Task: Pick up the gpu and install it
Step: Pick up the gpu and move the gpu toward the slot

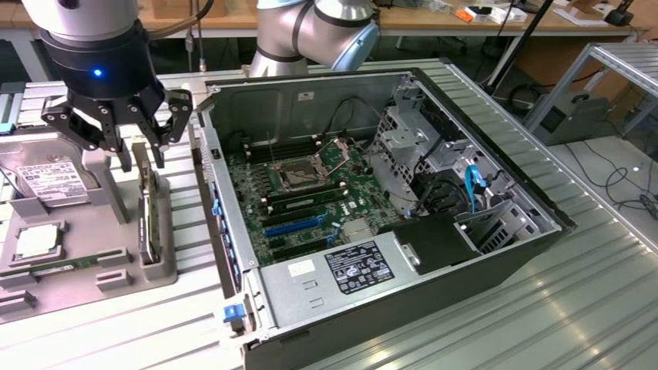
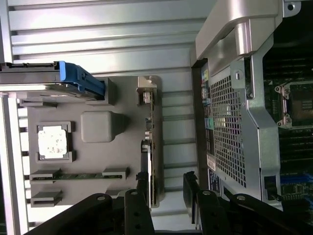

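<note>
Here's the claw (image 1: 142, 163) (image 2: 165, 185), hanging over the grey tray (image 1: 103, 202) (image 2: 122, 156) on the exterior view's left. The jaws are partly open and there is nothing between the pads. Right underneath is the graphics card (image 1: 150, 223) (image 2: 150, 161), standing on its edge in a slot of the tray. It is a thin dark strip with its pale metal bracket (image 2: 146, 91) at the far end from the claw.

From the wrist view, the two black fingers (image 2: 191, 188) straddle the near end of the card. One sits close against its side and the other stands off with clear space between. Whether that closer finger actually touches the card I can't tell.

Elsewhere on the tray, the silver hard drive (image 1: 46, 181) with its white label sits at the back. A square processor chip (image 1: 36, 243) (image 2: 53, 142) sits in its own pocket, and a slim memory stick (image 2: 78, 174) lies in a groove just beside it.

Just beside the tray on the ribbed metal counter (image 1: 154, 324) (image 2: 98, 29) lies the open computer case (image 1: 298, 100) (image 2: 230, 122). It rests on its side with the green motherboard (image 1: 308, 185) facing up and a row of blue slots (image 1: 293, 223) showing near its lower edge. The card is in the tray, not in the case.
</note>
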